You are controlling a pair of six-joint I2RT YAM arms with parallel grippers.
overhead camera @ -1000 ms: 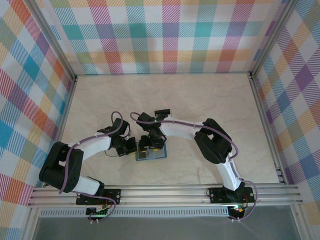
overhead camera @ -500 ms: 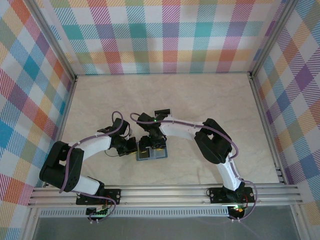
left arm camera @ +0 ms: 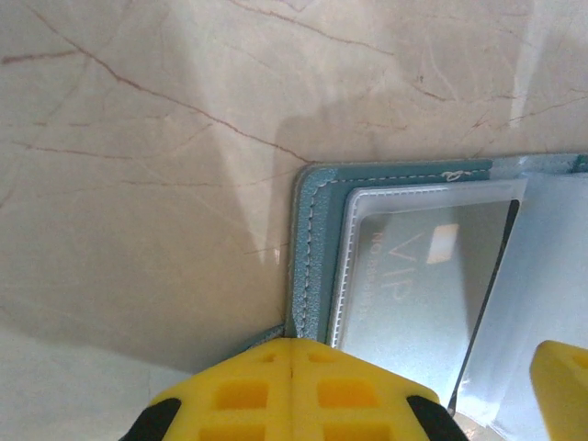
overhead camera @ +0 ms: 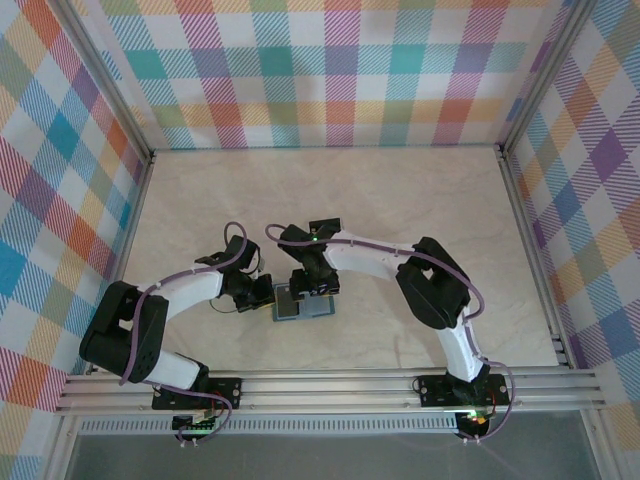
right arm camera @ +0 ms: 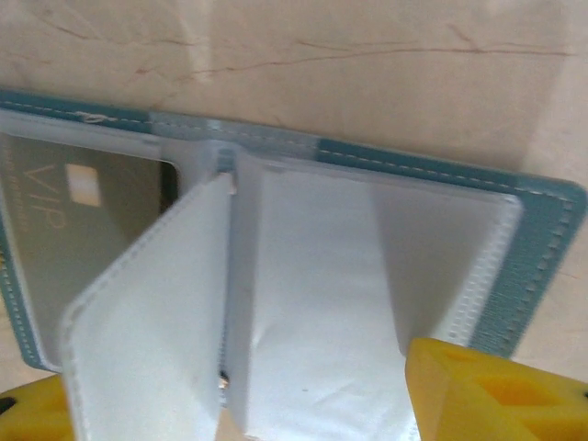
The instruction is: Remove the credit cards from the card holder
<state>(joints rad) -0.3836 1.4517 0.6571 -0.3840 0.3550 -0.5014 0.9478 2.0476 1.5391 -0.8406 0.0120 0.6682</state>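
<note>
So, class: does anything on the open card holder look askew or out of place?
Yes: one clear sleeve of the card holder stands up off the spine instead of lying flat. The VIP card sits squarely in its pocket.

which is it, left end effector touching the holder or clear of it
Touching. In the left wrist view the teal edge of the holder runs straight into the shut left end effector, no gap.
</note>
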